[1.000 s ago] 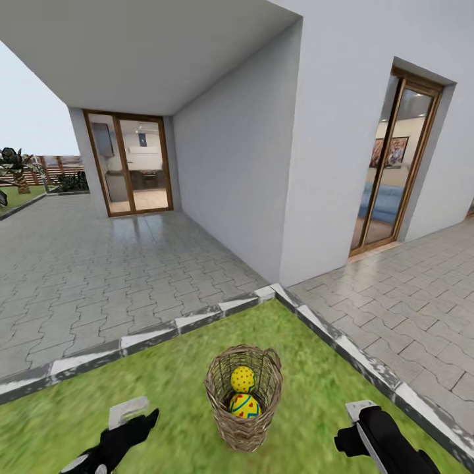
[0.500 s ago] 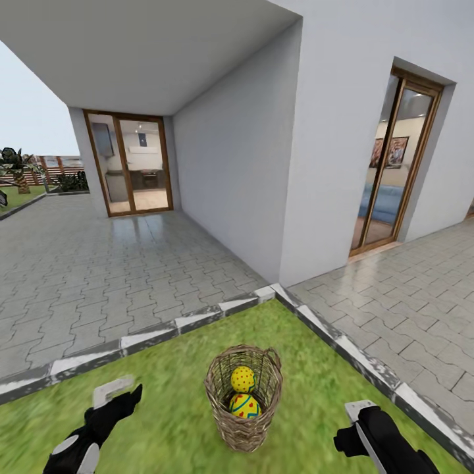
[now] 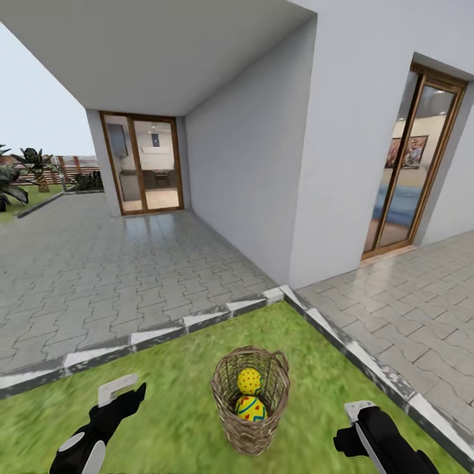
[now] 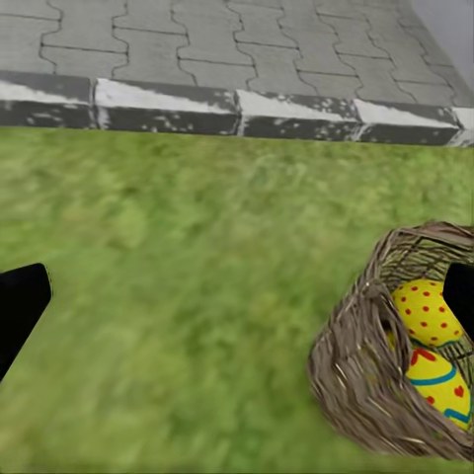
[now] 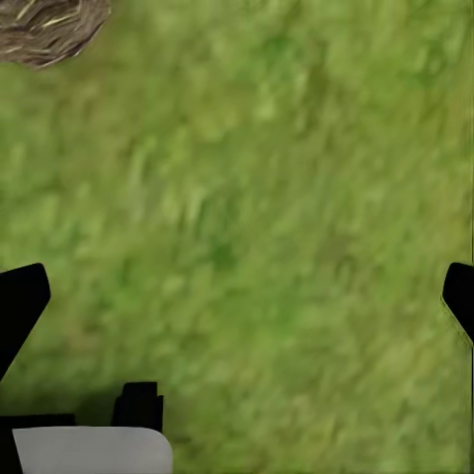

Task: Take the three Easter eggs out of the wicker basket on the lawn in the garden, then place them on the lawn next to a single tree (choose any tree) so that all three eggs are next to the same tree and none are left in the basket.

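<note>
Two Easter eggs (image 3: 250,394) show inside the one wicker basket (image 3: 251,398), which stands upright on the lawn (image 3: 171,408) near the paving's corner. The left gripper (image 3: 128,395) and right gripper (image 3: 349,431) hover on either side, both spread wide and holding nothing.

One wicker basket (image 3: 251,408) stands on the lawn (image 3: 178,388). Two Easter eggs (image 3: 249,381) are visible inside. Two glazed doors (image 3: 143,164) are in the house wall.
</note>
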Motion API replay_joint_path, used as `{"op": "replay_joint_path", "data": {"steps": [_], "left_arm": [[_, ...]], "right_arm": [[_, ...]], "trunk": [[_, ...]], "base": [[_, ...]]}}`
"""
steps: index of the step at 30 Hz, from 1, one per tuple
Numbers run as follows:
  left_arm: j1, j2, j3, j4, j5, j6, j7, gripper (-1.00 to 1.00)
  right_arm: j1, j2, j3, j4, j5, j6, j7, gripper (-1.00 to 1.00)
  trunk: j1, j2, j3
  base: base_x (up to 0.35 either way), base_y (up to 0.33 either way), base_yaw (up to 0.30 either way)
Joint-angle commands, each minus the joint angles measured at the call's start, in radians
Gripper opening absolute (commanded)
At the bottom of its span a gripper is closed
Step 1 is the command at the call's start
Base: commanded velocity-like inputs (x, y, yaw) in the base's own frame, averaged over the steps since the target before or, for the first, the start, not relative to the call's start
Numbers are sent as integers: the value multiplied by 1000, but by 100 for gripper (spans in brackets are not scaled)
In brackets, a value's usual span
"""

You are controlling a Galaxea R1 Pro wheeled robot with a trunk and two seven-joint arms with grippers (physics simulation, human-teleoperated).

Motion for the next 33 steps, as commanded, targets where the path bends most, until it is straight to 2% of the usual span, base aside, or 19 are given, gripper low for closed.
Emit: {"op": "replay_joint_path", "data": {"steps": [1,7,13,19,29,33], "left_arm": [[0,0,-1,-2,11,6,6,100],[-1,-4,-7,0,11,6,6,100],[-1,-31,-19,4,8,4,6,100],[-1,-44,-21,9,7,5,6,100],[-1,-46,-21,9,7,10,8,100],[-1,-46,-21,9,7,10,8,100]], "right_arm": [[0,-1,2,-1,7,4,5,100],[0,0,3,-1,7,4,5,100],[0,-2,2,-1,7,4,6,100],[0,-2,2,-1,7,4,6,100],[0,2,4,2,6,4,6,100],[0,2,4,2,6,3,5,100]], "trunk": [[0,-1,-1],[0,-1,-1],[0,-1,-1],[0,-1,-1],[0,-1,-1],[0,-1,-1]], "base": [[147,-233,249],[170,-267,254],[183,-283,247],[178,-269,72],[-77,39,3],[-152,195,41]]}}
